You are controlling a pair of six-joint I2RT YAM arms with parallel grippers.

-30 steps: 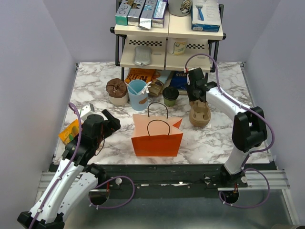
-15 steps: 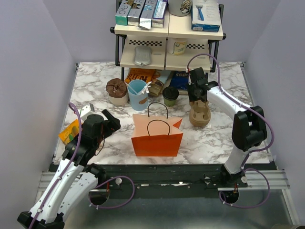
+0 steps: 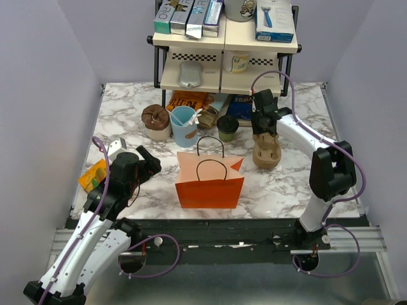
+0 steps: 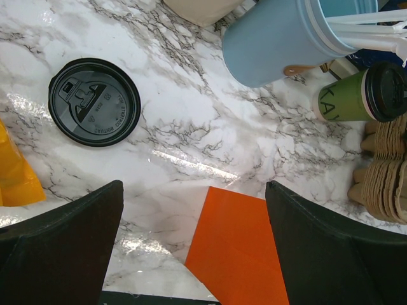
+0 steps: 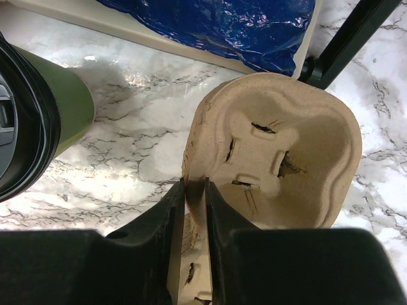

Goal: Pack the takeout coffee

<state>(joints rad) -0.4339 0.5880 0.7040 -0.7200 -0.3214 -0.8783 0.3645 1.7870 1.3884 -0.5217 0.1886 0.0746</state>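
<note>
The right hand (image 5: 195, 190) pinches the rim of the brown moulded-pulp cup carrier (image 5: 280, 159), probably readying it for the olive-green, black-lidded paper cup (image 5: 70, 108); the left hand (image 4: 194, 222) hangs open.

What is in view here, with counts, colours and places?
olive-green paper takeout cup with black lid: 1, green, back centre.
light blue cup with stirrers: 1, blue, left of it.
brown moulded-pulp cup carriers: 1 stack, brown, right of it.
orange paper bag: 1, orange, front centre.
cream tub with brown top: 1, cream, left of the blue cup.
yellow packet: 1, yellow, far left.
loose black plastic lid: 1, black, near that packet.
cream shelf rack with black frame: 1, cream, back.
left end effector: 1, black, open, empty.
right end effector: 1, black, pinching the top carrier's wall.
</note>
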